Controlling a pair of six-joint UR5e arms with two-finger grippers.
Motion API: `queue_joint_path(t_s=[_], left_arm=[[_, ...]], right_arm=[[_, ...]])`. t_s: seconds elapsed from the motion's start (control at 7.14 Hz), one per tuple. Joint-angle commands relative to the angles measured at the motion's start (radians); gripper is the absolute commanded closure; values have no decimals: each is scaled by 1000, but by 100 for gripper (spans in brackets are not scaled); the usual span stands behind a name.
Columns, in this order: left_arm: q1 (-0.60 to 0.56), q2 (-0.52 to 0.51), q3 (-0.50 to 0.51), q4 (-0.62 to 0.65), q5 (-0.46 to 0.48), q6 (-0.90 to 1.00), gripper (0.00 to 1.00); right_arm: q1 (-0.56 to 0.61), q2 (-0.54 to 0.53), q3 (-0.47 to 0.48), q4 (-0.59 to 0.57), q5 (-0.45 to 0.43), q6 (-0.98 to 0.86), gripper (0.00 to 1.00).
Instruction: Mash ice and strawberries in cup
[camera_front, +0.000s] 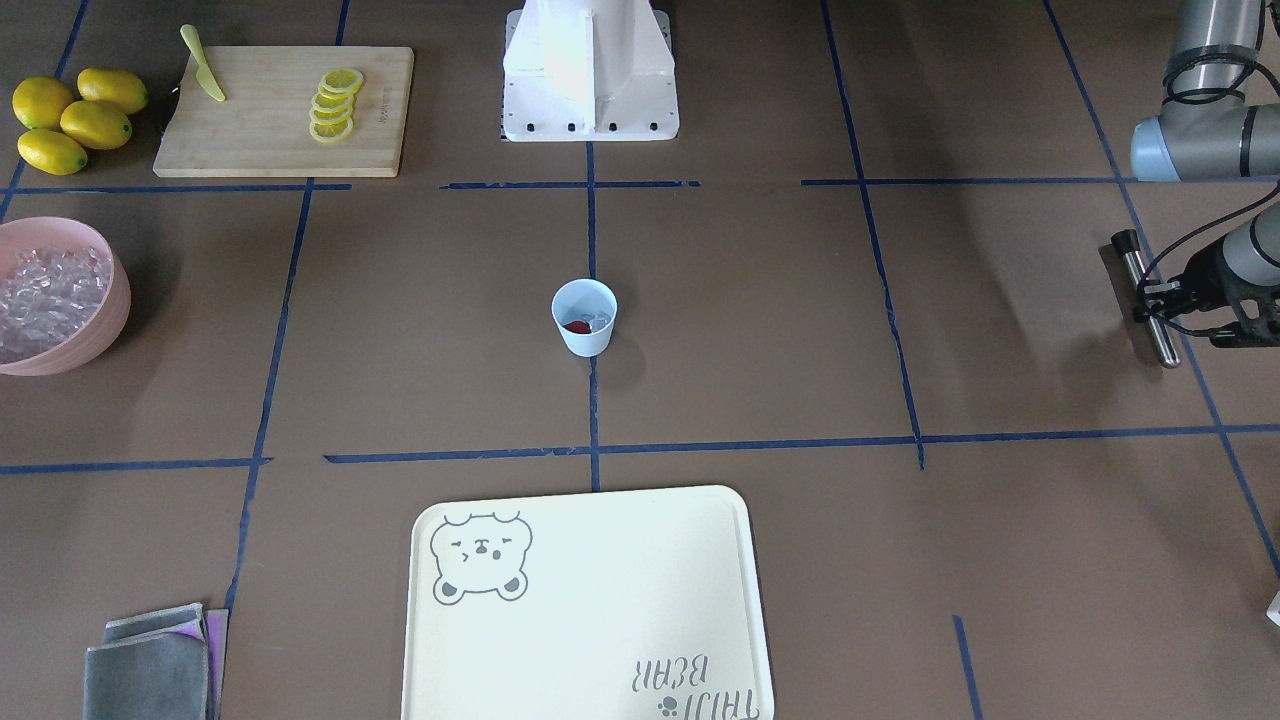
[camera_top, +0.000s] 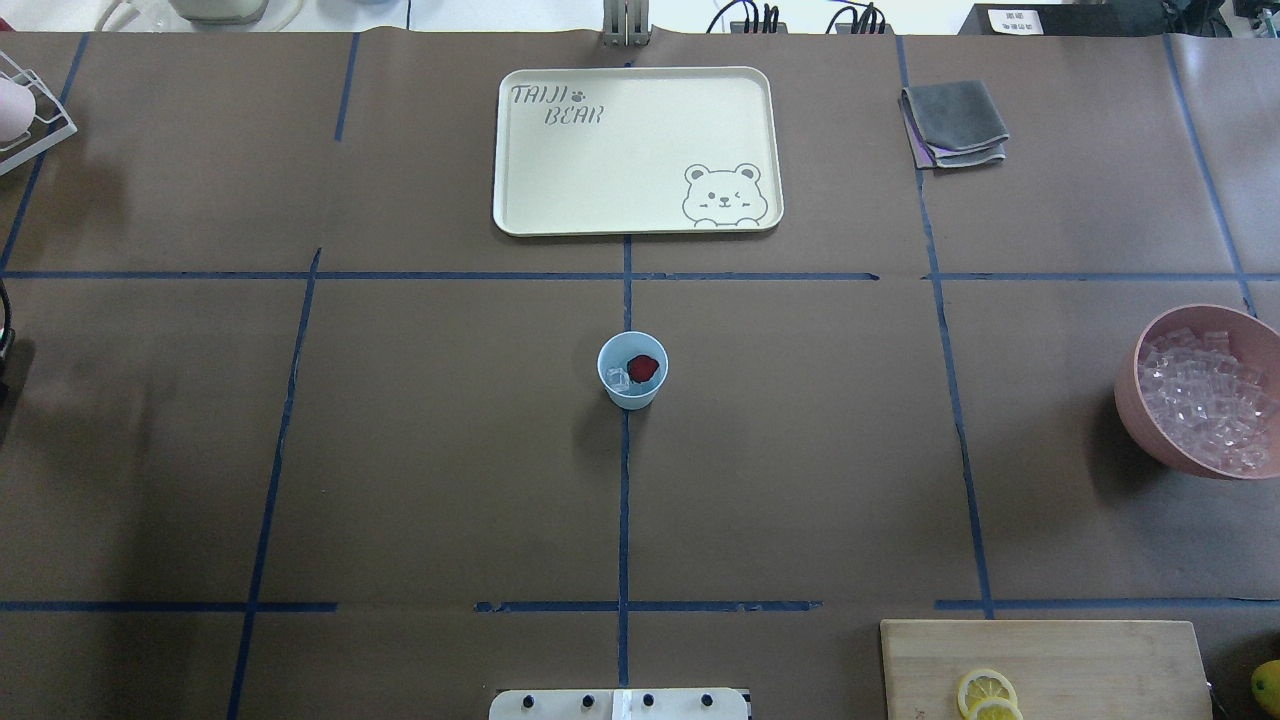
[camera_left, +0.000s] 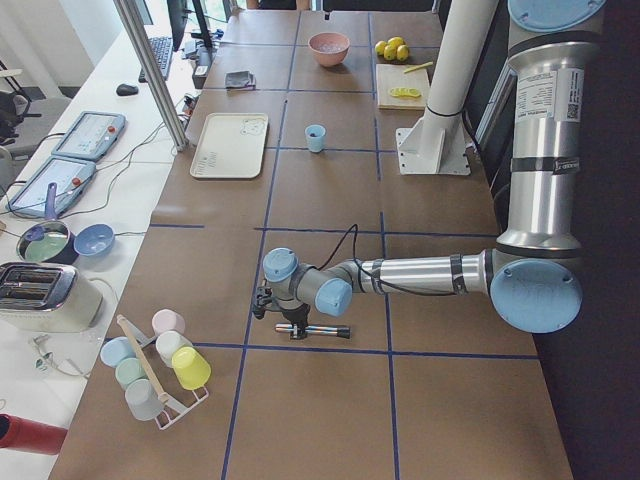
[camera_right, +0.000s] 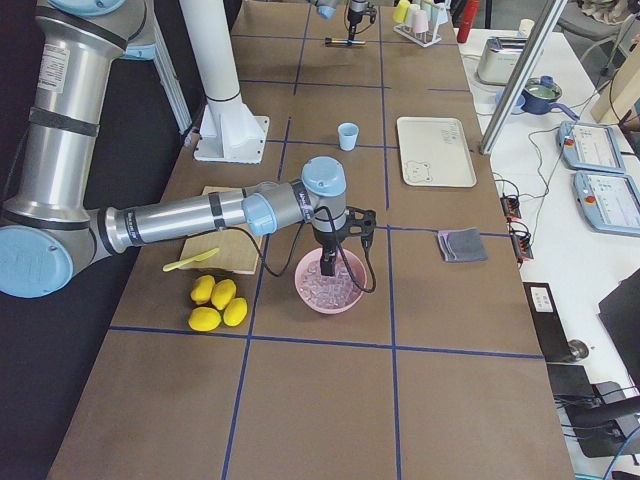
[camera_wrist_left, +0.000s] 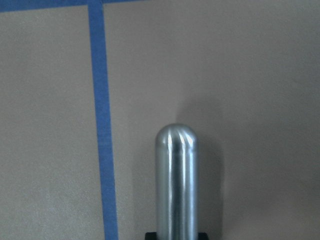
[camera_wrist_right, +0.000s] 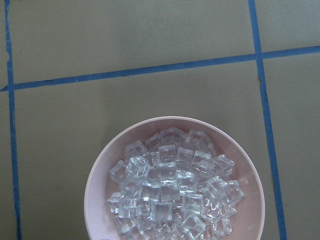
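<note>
Brown taped tabletop (camera_top: 450, 450): the cup (camera_top: 632, 399), holding strawberry (camera_top: 643, 367) and ice (camera_top: 617, 379), stands well apart from both claws. Left gripper (camera_front: 1150, 300), arm stretched low, clamps a metal rod (camera_front: 1162, 340) (wrist view shows its rounded tip). Right gripper (camera_right: 330, 268) points down over the pink bowl (camera_right: 330, 309); a side view shows it wide open.

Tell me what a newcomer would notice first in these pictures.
The pale blue cup stands alone at the table's centre, with a dark red strawberry and ice inside. Next come the pink bowl heaped with ice cubes at the robot's right, and the left gripper holding a metal muddler.
</note>
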Motion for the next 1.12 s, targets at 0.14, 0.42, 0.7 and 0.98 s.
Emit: queue_joint_path(t_s=[0.14, 0.42, 0.7, 0.98], left_arm=[[0, -1, 1, 8, -24, 1, 97], [0, 0, -2, 2, -24, 10, 71], [0, 3, -2, -1, -18, 12, 24], [0, 8, -8, -7, -19, 14, 0]], right_arm=[[0, 0, 0, 1, 1, 0, 0], [0, 0, 0, 1, 1, 0, 0], [0, 0, 0, 1, 1, -1, 0], [0, 0, 0, 1, 1, -1, 0]])
